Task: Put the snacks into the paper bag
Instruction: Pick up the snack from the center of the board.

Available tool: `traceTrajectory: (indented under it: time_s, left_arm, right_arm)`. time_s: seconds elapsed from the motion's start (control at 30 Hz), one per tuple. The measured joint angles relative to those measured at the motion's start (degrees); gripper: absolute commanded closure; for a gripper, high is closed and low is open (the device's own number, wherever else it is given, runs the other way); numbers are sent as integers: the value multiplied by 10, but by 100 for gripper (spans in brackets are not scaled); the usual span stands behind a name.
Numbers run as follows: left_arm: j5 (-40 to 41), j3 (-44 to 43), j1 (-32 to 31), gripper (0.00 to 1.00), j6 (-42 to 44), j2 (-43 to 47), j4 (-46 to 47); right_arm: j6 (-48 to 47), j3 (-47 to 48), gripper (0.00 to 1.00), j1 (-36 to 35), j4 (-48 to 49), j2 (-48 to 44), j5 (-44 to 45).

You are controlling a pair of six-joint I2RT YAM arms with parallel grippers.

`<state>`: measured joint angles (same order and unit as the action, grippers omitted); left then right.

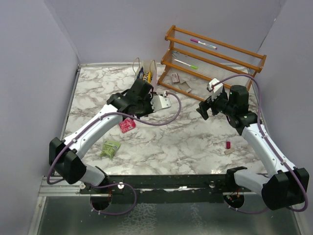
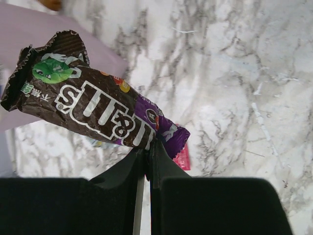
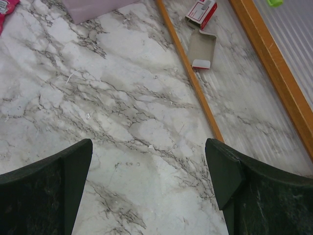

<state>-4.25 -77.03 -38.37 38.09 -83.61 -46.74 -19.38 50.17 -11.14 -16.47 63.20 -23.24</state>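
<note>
Left wrist and top external views: left hand (image 2: 146,149) clamped on brown candy bar (image 2: 93,105) beside bag (image 1: 151,74); right hand (image 3: 148,164) spread wide, right of bag; red packet (image 1: 127,124), green packet (image 1: 110,148) on counter (image 1: 186,139).

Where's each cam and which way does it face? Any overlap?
Top external: above, behind the bases, looking down on the table; left arm and right arm show.
Left wrist: looks past the left gripper, shut on a candy bar.
Right wrist: looks down past the open right gripper at table and rack.
Shared: rack, in top and right wrist.
</note>
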Motion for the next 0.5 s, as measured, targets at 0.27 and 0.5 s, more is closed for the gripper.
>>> traceTrajectory:
  time_s: [0.27,0.5]
  left_arm:
    - [68,-61,14,100,-12,55,24]
    - [99,-169,56,100,-40,14,30]
  right_arm:
    - [0,0,1,0,0,0,-2]
    - [0,0,1,0,0,0,-3]
